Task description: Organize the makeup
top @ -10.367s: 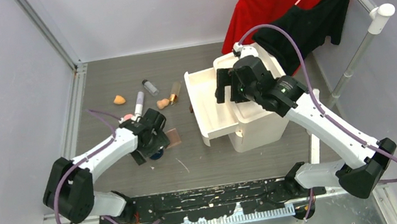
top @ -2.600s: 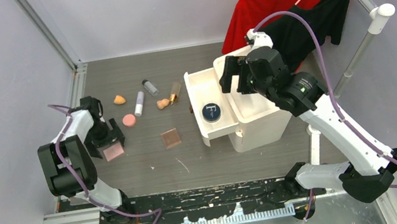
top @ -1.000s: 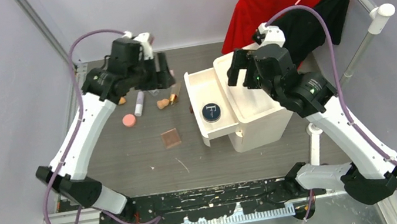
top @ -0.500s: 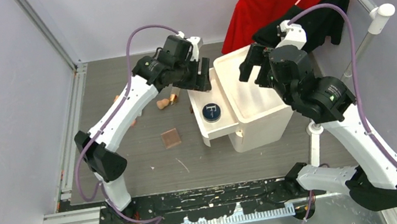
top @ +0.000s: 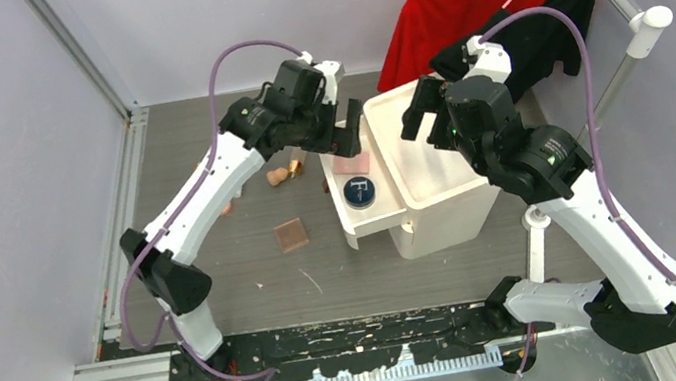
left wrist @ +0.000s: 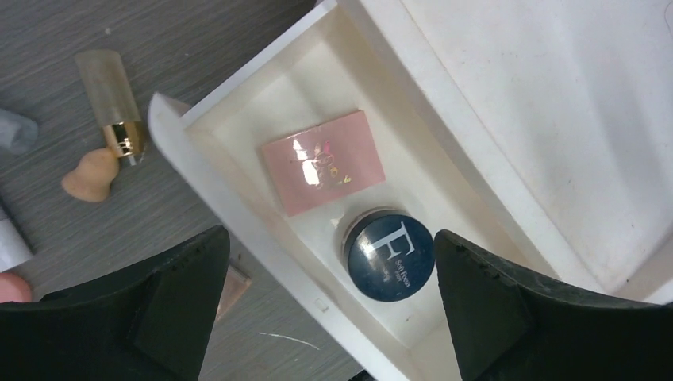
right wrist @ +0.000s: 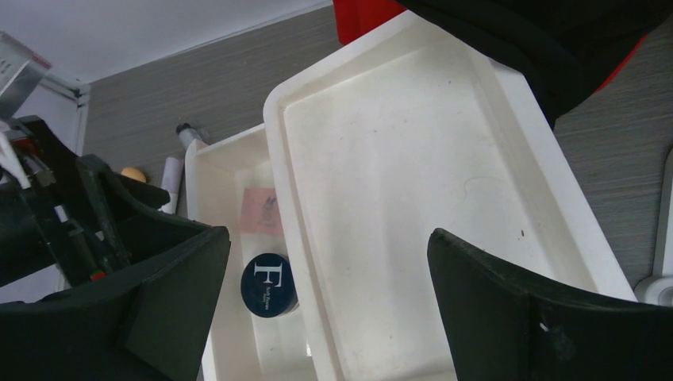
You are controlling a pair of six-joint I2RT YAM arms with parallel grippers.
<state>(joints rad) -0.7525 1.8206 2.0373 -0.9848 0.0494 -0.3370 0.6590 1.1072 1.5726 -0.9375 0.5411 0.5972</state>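
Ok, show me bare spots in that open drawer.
Free in the drawer: the far end beyond the pink palette, and a strip between the navy compact and the near end wall. Crowded mid-drawer, where those two sit close.

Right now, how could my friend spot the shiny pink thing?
Find the white box beside the hanging clothes; its open drawer sticks out. Two things lie inside: the pink palette is the flat, shiny rectangle, unlike the round navy compact.

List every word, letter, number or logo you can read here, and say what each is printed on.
"F": large white letter on the lid of the round navy compact, inside the white plastic drawer.
Small white print beneath that F: too small to read.
On the pink rectangular glossy palette: a small motif, no legible words.
Nothing else readable.
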